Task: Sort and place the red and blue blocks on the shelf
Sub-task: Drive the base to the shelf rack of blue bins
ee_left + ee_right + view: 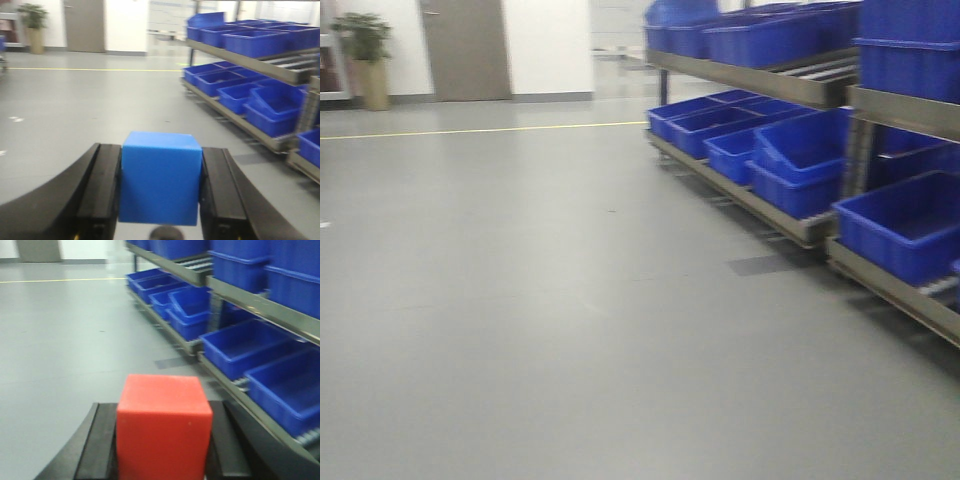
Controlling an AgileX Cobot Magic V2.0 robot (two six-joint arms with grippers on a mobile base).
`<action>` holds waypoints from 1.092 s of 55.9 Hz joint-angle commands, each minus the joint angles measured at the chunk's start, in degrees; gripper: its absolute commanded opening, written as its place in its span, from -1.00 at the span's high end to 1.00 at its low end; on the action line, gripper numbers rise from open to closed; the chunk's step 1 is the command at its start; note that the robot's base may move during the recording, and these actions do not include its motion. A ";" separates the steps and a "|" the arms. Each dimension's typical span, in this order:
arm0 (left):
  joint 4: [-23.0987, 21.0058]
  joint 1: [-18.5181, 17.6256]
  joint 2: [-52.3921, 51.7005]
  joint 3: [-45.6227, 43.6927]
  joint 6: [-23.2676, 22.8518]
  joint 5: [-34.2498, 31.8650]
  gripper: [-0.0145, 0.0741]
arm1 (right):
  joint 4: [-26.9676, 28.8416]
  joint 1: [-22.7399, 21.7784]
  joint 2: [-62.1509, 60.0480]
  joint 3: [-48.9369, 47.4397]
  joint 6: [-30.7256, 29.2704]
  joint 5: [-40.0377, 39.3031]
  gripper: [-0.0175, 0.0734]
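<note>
The room has a smooth pale grey floor (570, 320) that fills the front view from 6 o'clock up to about 11 o'clock. A thin yellow line (480, 130) crosses it ahead of a white wall. A grey-brown door (465, 50) stands at 11 o'clock and a potted plant (365, 45) at 10 o'clock. The shelf (750, 80) runs along the right, from about 1 o'clock far off to 4 o'clock close by. Its two tiers are packed with large blue bins (900, 225), and its low front rail forms a long edge just above the floor. A darker rectangular patch (760, 265) lies on the floor beside that rail at 3 o'clock. The widest stretch of floor lies between 8 and 12 o'clock. The left gripper (160, 190) has its black fingers (102, 190) pressed on both sides of the blue block (161, 177), held above the floor with the shelf at 2 o'clock. The right gripper (162, 440) clamps the red block (162, 425) the same way between its fingers (97, 445), with the shelf nearer, from 1 to 4 o'clock. The frames are slightly blurred.
</note>
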 commanded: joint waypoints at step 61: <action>0.01 0.11 0.32 -1.69 0.01 -4.97 0.00 | -0.62 -0.13 0.51 -1.67 0.02 -4.93 -0.21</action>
